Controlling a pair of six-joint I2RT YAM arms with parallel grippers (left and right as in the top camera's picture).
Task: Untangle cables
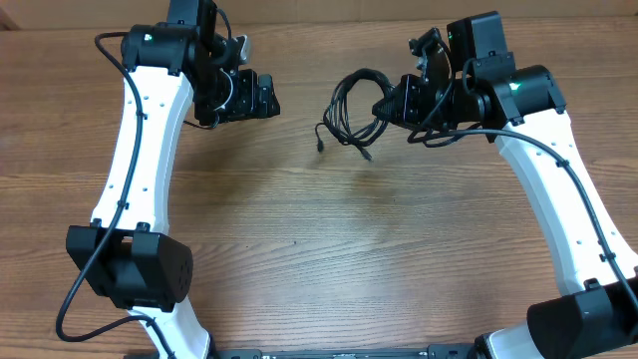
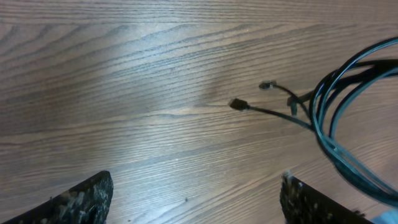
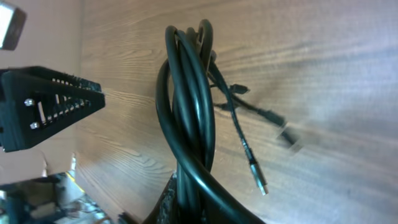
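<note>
Black two-finger right gripper (image 1: 392, 103) clamps a bunched coil of thin black cables (image 3: 189, 124). The left gripper (image 2: 198, 182), wide and empty, waits left of the coil. Tugging one loop blindly could tighten the tangle.

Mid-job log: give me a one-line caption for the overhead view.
Right fingers clamp the bunched black cables over the wooden table; left fingers stand open, apart from them.
</note>
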